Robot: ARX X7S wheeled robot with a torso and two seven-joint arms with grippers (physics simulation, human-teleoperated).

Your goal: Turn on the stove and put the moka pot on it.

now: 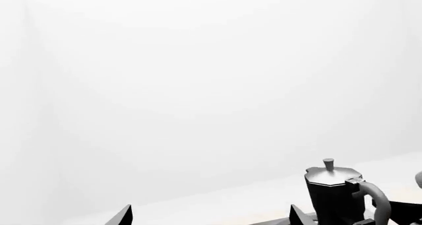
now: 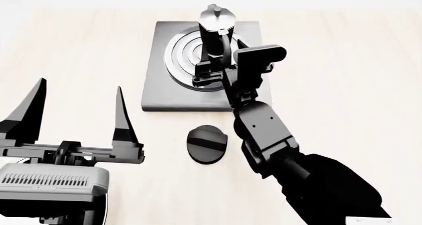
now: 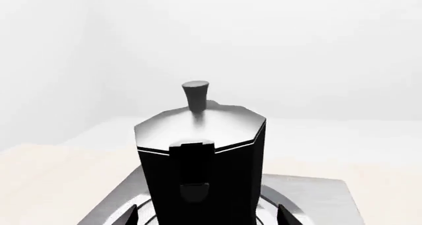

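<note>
Left fingers (image 2: 79, 106) spread wide, right fingers (image 2: 212, 71) flanking moka pot (image 2: 216, 29)

Moka pot (image 3: 201, 170): matt black body, satin silver lid. Stove (image 2: 161, 89): brushed grey metal. Knob (image 2: 206, 144): matt black.

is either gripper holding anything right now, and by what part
Left gripper is open and empty. Right gripper sits around the black faceted moka pot's handle side; contact cannot be told.
</note>
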